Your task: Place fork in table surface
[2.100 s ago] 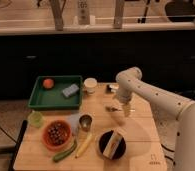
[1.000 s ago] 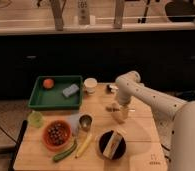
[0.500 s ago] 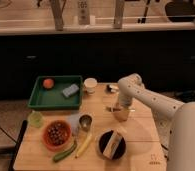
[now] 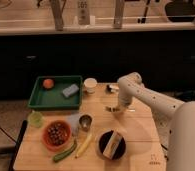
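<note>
On my feed the green tray (image 4: 35,98) sits at the back left, holding an orange fruit (image 4: 48,83) in its far corner and a blue-grey sponge (image 4: 70,90) toward its right side. A white cup (image 4: 90,85) stands just beside the tray's right edge. In front of the tray I see a pale green cup (image 4: 35,118), an orange bowl (image 4: 45,135) of dark round pieces, and a small metal cup (image 4: 85,121). A banana (image 4: 85,145) and a green vegetable (image 4: 64,151) lie side by side near the front. The black bowl (image 4: 102,143) holds a pale wedge (image 4: 111,145). The gripper (image 4: 116,107) hangs low behind that bowl.
</note>
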Controlling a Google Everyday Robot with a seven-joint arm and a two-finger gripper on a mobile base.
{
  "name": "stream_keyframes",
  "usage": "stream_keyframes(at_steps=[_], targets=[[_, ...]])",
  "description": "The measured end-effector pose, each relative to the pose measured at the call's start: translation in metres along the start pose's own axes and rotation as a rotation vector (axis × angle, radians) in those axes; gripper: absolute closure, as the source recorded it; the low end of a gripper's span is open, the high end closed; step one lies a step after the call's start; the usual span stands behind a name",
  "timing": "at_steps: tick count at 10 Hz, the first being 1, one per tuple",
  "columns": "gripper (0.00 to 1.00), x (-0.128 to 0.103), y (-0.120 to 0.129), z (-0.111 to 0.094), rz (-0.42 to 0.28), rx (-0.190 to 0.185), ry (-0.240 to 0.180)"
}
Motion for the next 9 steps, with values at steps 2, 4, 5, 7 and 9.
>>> stream_keyframes(at_steps=[2,4,5,7,9], targets=[[1.0,0.0016,0.0012,-0.0005,0.003,-0.003,0.0],[1.0,-0.0031,-0.0063,0.0065,-0.007,-0.025,0.003],[1.0,-0.0032,-0.005,0.0057,-0.008,-0.025,0.001],[1.0,-0.0048,-0.0038,0.0032,-0.012,-0.027,0.001],[1.0,-0.0052,-0.0042,0.0025,-0.013,-0.027,0.0]])
